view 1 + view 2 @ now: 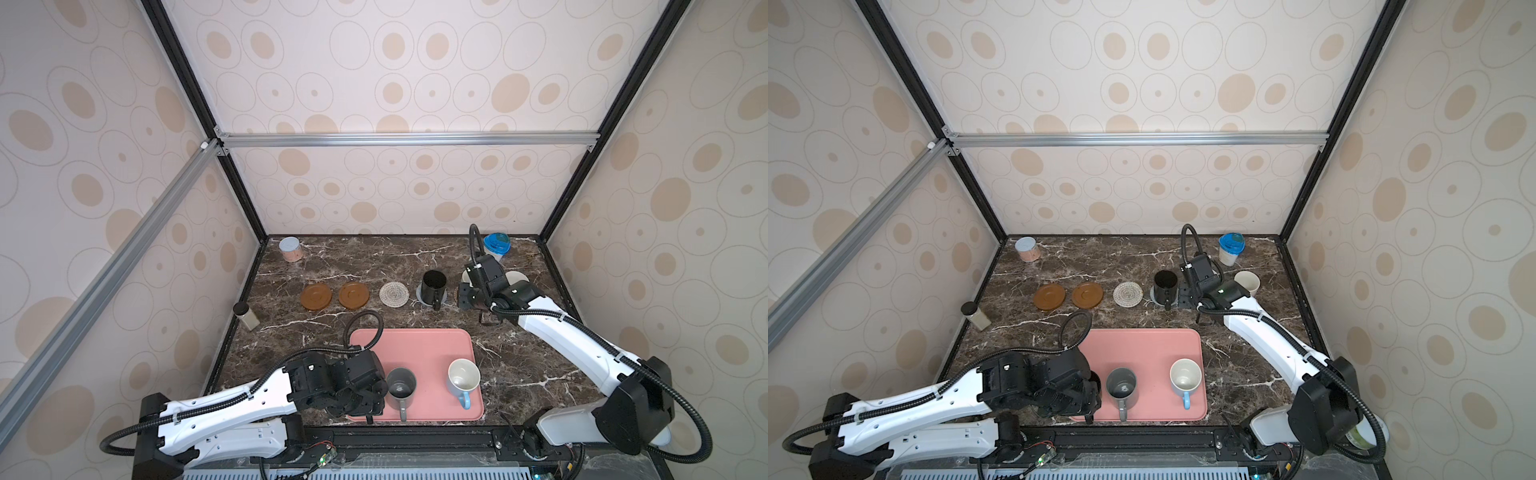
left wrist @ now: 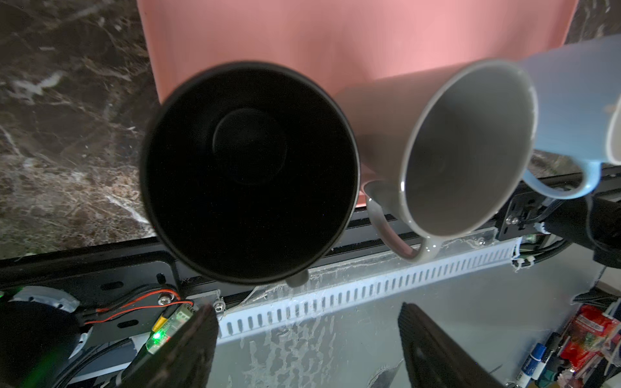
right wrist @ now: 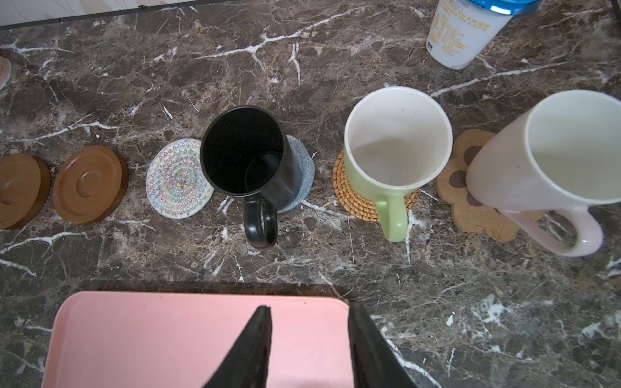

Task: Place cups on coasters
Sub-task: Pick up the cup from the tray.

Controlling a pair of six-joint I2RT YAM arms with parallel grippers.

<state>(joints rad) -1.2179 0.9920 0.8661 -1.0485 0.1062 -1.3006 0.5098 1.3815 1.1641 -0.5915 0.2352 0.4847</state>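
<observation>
Three cups are seated on coasters in the far row, all upright with handles toward the near edge:
- black mug on blue-grey woven coaster
- light green mug on rattan coaster
- white-pink mug on paw-shaped coaster

Three coasters are bare. The whitish woven coaster is just beside the black mug. Next come the first wooden disc and the second wooden disc.

Three cups are standing on the pink tray. The second black mug is at its near-left corner, the grey mug is next to it, and the white-blue mug is further right.

Left gripper: the arm is laid low over the near-left part of the table, and the wrist is bent down over the second black mug. The fingers are spread wide and are clear of the mug, whose handle is seen just ahead of the gap.

Right gripper: the arm is stretched forward to the far row. The wrist is raised over the light green mug, which is mostly hidden by the arm in both top views. The fingers are parted by a narrow gap, and nothing is held.
</observation>
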